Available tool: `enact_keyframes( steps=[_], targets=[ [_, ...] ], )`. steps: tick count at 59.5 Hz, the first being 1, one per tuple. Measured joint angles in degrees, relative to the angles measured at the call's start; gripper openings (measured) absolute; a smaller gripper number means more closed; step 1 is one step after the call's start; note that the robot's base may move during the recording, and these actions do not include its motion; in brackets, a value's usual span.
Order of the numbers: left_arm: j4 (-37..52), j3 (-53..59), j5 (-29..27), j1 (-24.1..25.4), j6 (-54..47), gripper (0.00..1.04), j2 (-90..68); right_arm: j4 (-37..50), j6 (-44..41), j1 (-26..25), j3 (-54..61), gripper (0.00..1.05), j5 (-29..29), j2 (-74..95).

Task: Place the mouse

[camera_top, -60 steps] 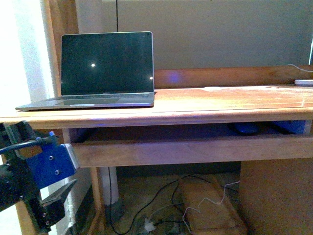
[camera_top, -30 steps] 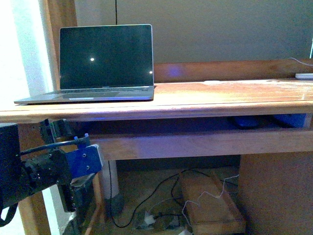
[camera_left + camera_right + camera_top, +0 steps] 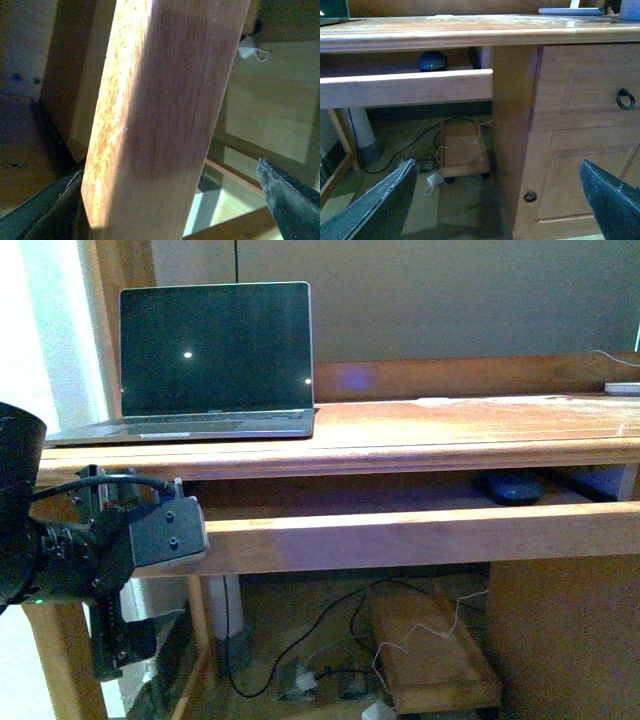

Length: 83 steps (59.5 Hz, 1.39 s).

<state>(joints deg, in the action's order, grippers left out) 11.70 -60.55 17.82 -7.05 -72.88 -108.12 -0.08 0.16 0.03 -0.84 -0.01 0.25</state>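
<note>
The mouse point(image 3: 510, 487) is a small dark domed oval on the pull-out tray under the desk top, towards the right, and it also appears as the mouse point(image 3: 432, 60) behind the tray's front board. My left arm point(image 3: 90, 550) is at the left end of that front board point(image 3: 400, 537). The left gripper point(image 3: 160, 215) is open, with the board point(image 3: 165, 110) filling the space between its jaws. One dark fingertip point(image 3: 290, 205) shows beside it. My right gripper point(image 3: 495, 210) is open and holds nothing, low in front of the desk, well below the mouse.
An open laptop point(image 3: 215, 355) with a dark screen stands on the desk top point(image 3: 450, 430) at the left. A cabinet with a ring-pull drawer point(image 3: 625, 99) forms the desk's right side. Cables and a low wooden trolley point(image 3: 430, 650) lie on the floor underneath.
My left arm has risen from low at the left up to the left end of the tray's front board. The front view has shifted, and the mouse shows more plainly.
</note>
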Motion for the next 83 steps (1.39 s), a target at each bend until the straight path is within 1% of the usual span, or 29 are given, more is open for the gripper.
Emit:
enact_keyframes(
  steps=[4, 10, 15, 21, 32, 37, 39, 40, 41, 46, 48, 53, 54, 57, 60, 61, 63, 64, 66, 67, 68, 69, 70, 71, 72, 73, 77, 79, 83],
  targets=[
    [-3.3, 1.7, 2.2, -0.4, 3.1, 0.97, 2.8, 0.0, 0.0, 0.0, 0.0, 0.97, 0.0, 0.0],
    [-5.3, 4.4, 5.2, -1.3, 8.1, 0.97, 6.3, 0.0, 0.0, 0.0, 0.0, 0.97, 0.0, 0.0],
    [-5.6, 6.6, 8.4, -2.6, 11.9, 0.97, 8.7, 0.0, 0.0, 0.0, 0.0, 0.97, 0.0, 0.0],
    [-6.2, 9.7, 12.5, -5.4, 19.2, 0.97, 12.2, 0.0, 0.0, 0.0, 0.0, 0.97, 0.0, 0.0],
    [-5.8, 13.9, 16.3, -8.8, 30.4, 0.97, 17.8, 0.0, 0.0, 0.0, 0.0, 0.97, 0.0, 0.0],
    [-1.8, 16.3, 18.4, -9.9, 39.4, 0.97, 20.0, 0.0, 0.0, 0.0, 0.0, 0.97, 0.0, 0.0],
    [-0.4, 16.9, 18.6, -10.1, 41.5, 0.97, 20.5, 0.0, 0.0, 0.0, 0.0, 0.97, 0.0, 0.0],
    [3.6, 18.3, 18.9, -10.7, 49.9, 0.97, 21.6, 0.0, 0.0, 0.0, 0.0, 0.97, 0.0, 0.0],
    [4.5, 18.5, 19.0, -10.8, 50.7, 0.97, 21.8, 0.0, 0.0, 0.0, 0.0, 0.97, 0.0, 0.0],
    [11.1, 19.3, 19.2, -11.1, 63.4, 0.97, 23.9, 0.0, 0.0, 0.0, 0.0, 0.97, 0.0, 0.0],
    [13.6, 19.3, 18.3, -11.1, 67.6, 0.97, 25.1, 0.0, 0.0, 0.0, 0.0, 0.97, 0.0, 0.0],
    [17.4, 19.3, 15.3, -11.2, 79.6, 0.97, 28.7, 0.0, 0.0, 0.0, 0.0, 0.97, 0.0, 0.0],
    [17.4, 19.3, 14.0, -11.2, 82.0, 0.97, 29.7, 0.0, 0.0, 0.0, 0.0, 0.97, 0.0, 0.0],
    [16.8, 19.4, 10.8, -11.5, 85.2, 0.97, 31.7, 0.0, 0.0, 0.0, 0.0, 0.97, 0.0, 0.0],
    [14.8, 19.8, 5.9, -12.0, 86.8, 0.97, 33.9, 0.0, 0.0, 0.0, 0.0, 0.97, 0.0, 0.0],
    [14.3, 20.0, 4.6, -12.2, 87.0, 0.97, 34.3, 0.0, 0.0, 0.0, 0.0, 0.97, 0.0, 0.0],
    [13.3, 20.9, 0.7, -12.6, 87.1, 0.97, 35.5, 0.0, 0.0, 0.0, 0.0, 0.97, 0.0, 0.0],
    [12.3, 21.4, -2.3, -12.9, 86.7, 0.97, 36.2, 0.0, 0.0, 0.0, 0.0, 0.97, 0.0, 0.0],
    [10.8, 21.9, -5.8, -13.3, 85.8, 0.97, 37.0, 0.0, 0.0, 0.0, 0.0, 0.97, 0.0, 0.0],
    [9.8, 22.5, -9.2, -13.6, 84.7, 0.97, 37.7, 0.0, 0.0, 0.0, 0.0, 0.97, 0.0, 0.0],
    [9.7, 23.0, -10.9, -13.7, 84.1, 0.97, 38.1, 0.0, 0.0, 0.0, 0.0, 0.97, 0.0, 0.0],
    [9.7, 24.1, -14.2, -14.0, 82.5, 0.97, 38.9, 0.0, 0.0, 0.0, 0.0, 0.97, 0.0, 0.0],
    [9.7, 24.7, -15.9, -14.1, 81.8, 0.97, 39.3, 0.0, 0.0, 0.0, 0.0, 0.97, 0.0, 0.0],
    [9.6, 25.9, -19.1, -14.3, 80.9, 0.97, 40.3, 0.0, 0.0, 0.0, 0.0, 0.97, 0.0, 0.0],
    [9.6, 26.4, -20.6, -14.4, 80.3, 0.97, 40.8, 0.0, 0.0, 0.0, 0.0, 0.97, 0.0, 0.0],
    [9.2, 27.6, -23.4, -14.6, 79.8, 0.97, 41.9, 0.0, 0.0, 0.0, 0.0, 0.97, 0.0, 0.0],
    [8.3, 30.5, -30.1, -15.2, 78.1, 0.97, 45.3, 0.0, 0.0, 0.0, 0.0, 0.97, 0.0, 0.0],
    [7.3, 33.4, -35.5, -16.4, 76.9, 0.97, 49.2, 0.0, 0.0, 0.0, 0.0, 0.97, 0.0, 0.0],
    [4.6, 36.5, -40.8, -18.4, 75.7, 0.97, 54.4, 0.0, 0.0, 0.0, 0.0, 0.97, 0.0, 0.0]
  ],
)
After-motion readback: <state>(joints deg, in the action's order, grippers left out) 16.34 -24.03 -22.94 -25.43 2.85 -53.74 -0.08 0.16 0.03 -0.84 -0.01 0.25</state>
